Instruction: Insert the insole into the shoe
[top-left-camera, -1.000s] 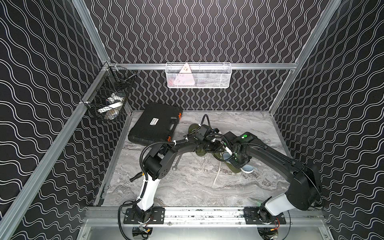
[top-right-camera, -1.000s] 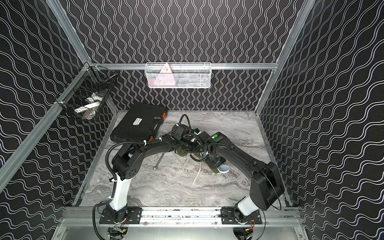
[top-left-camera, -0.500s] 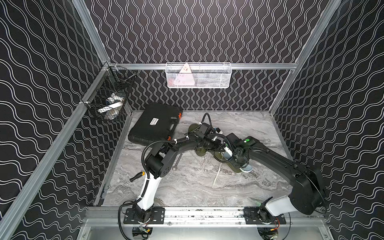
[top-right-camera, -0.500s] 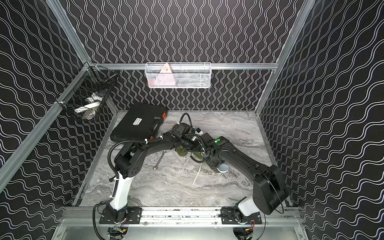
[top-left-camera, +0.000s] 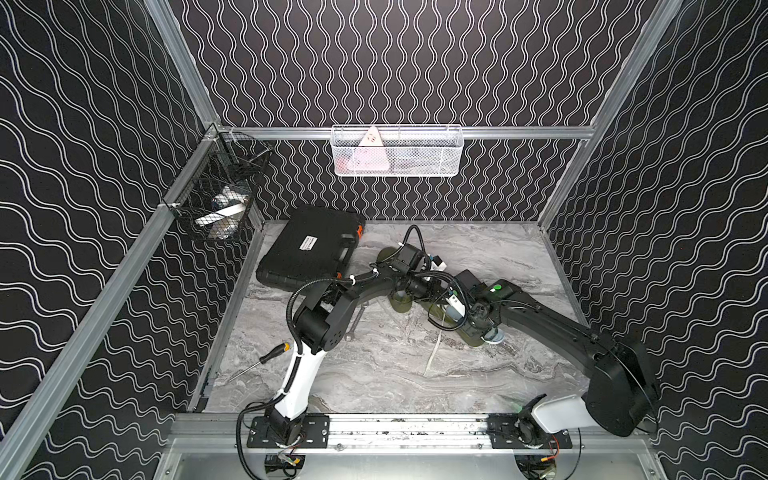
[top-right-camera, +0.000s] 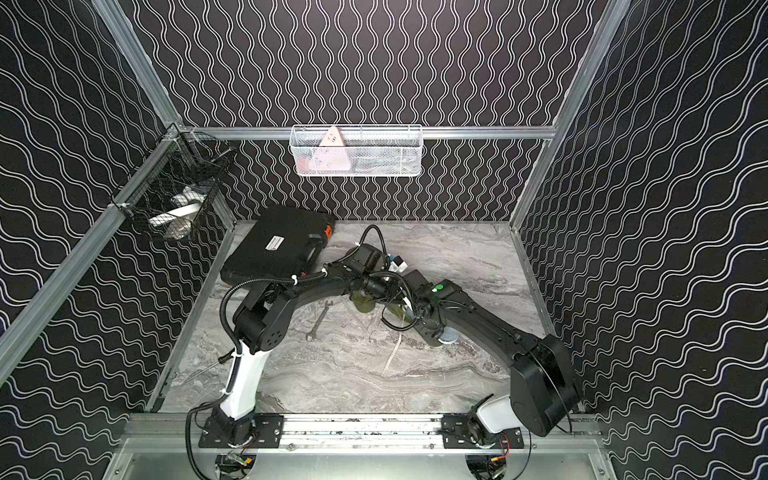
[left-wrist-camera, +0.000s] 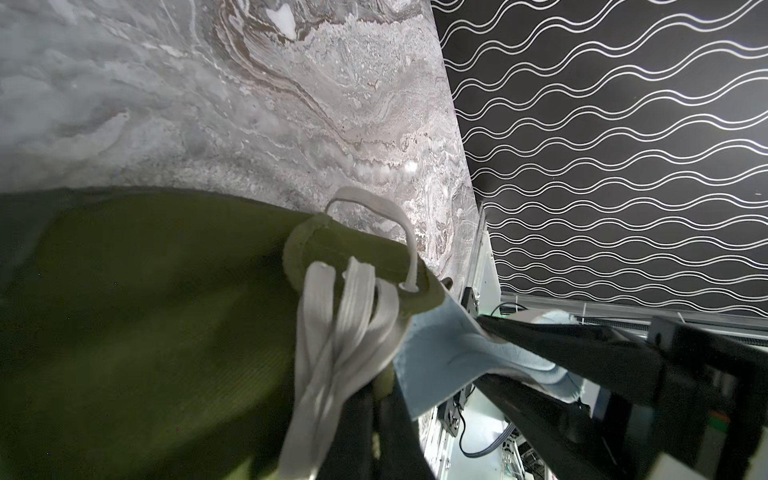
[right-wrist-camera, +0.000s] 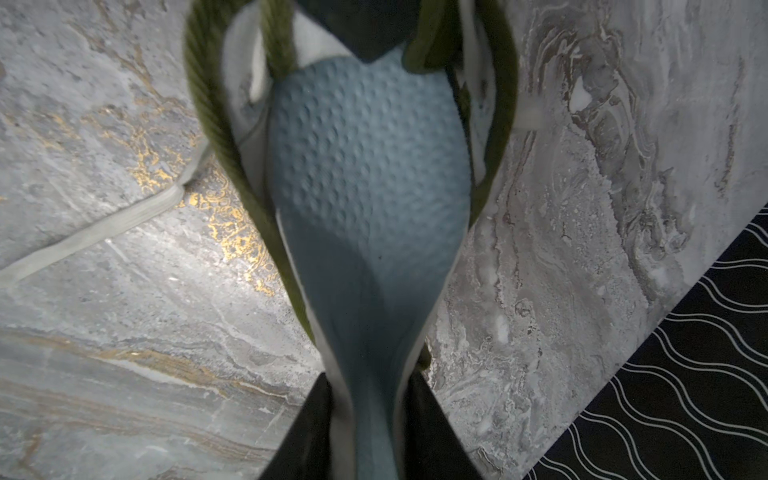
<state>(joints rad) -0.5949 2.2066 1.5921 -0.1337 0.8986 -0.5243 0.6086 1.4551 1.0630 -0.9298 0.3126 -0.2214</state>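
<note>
An olive green shoe (top-left-camera: 473, 342) (top-right-camera: 432, 341) lies mid-table with both arms over it. In the left wrist view its side (left-wrist-camera: 145, 311) and white laces (left-wrist-camera: 345, 316) fill the lower left. My left gripper (left-wrist-camera: 380, 399) (top-left-camera: 444, 293) is shut on olive fabric at the shoe's opening. The light blue insole (right-wrist-camera: 365, 166) (left-wrist-camera: 440, 349) (top-left-camera: 494, 337) is pinched at its narrow end by my right gripper (right-wrist-camera: 368, 399) (top-left-camera: 478, 328). Its dimpled front reaches into the shoe's opening, inside the rim (right-wrist-camera: 208, 104).
A second olive shoe (top-left-camera: 400, 306) lies under the left arm. A loose white lace (top-left-camera: 434, 353) trails toward the front. A black tool case (top-left-camera: 309, 245) sits back left, a wrench (top-right-camera: 319, 320) and a screwdriver (top-left-camera: 259, 361) lie left. Wire baskets (top-left-camera: 397, 151) (top-left-camera: 216, 199) hang on the walls.
The right arm has shifted slightly over the shoe with the insole still in its grip. The left gripper keeps its hold on the shoe.
</note>
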